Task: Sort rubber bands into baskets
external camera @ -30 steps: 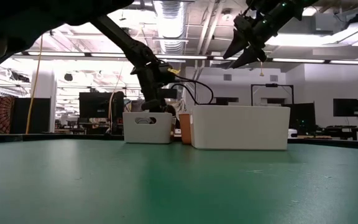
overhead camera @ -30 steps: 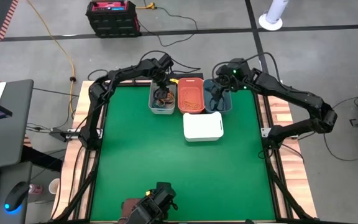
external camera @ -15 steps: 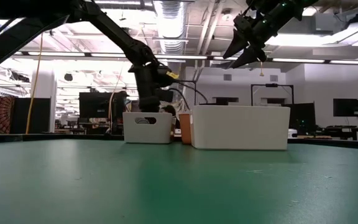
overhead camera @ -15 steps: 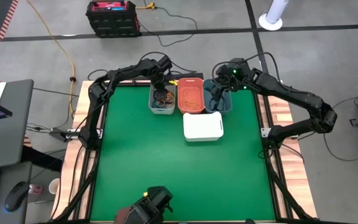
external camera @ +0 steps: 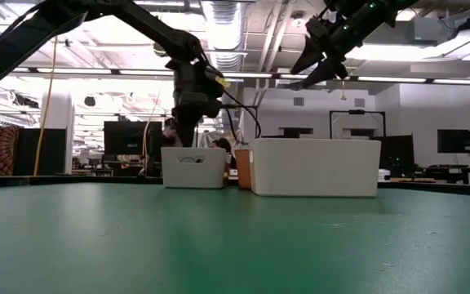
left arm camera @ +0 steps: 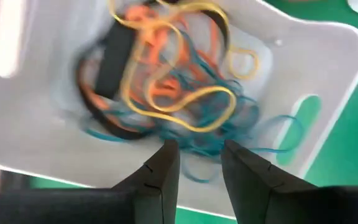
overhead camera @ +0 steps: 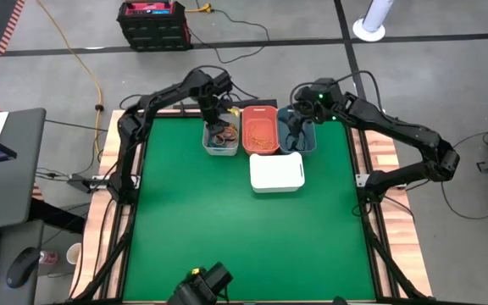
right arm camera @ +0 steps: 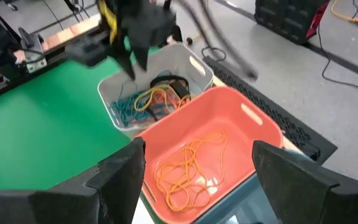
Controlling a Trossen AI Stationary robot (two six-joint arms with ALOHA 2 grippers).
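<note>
**Left gripper above the mixed pile, right gripper waiting over the sorted bins**

The four small rectangular plastic baskets stand together in the upper middle of the high view, on the green table [overhead camera: 227, 229]. The light grey basket [overhead camera: 213, 147] holds the unsorted heap: a tangle of thin rubber bands [left arm camera: 173, 93] in yellow-orange, teal-blue, black and red. Just beside it, and touching it, is the coral-orange basket [overhead camera: 260, 127], which holds only yellow-orange bands [right arm camera: 188, 165]. This suggests that each colour gets its own bin. The dark slate-blue basket [overhead camera: 309, 144] is next in the row, and the white basket [overhead camera: 276, 172] stands in front of these two, nearer the centre of the frame. What lies in the last two cannot be seen.

The left gripper [left arm camera: 197, 158] hangs over the grey basket, pointing down into it. In the left wrist view its two dark fingers [left arm camera: 160, 171] stand a little apart, with teal bands showing in the gap below them; whether a band is caught between them cannot be told. The left arm reaches from the upper left side of the table, bent at the elbow, with the wrist turned down. In the low view it stands above the rim of the grey bin.

The right gripper [right arm camera: 194, 165] is held high over the slate-blue basket, its fingers spread wide and holding nothing. Its arm stretches in from the right edge of the frame. It probably waits for its turn.
</note>
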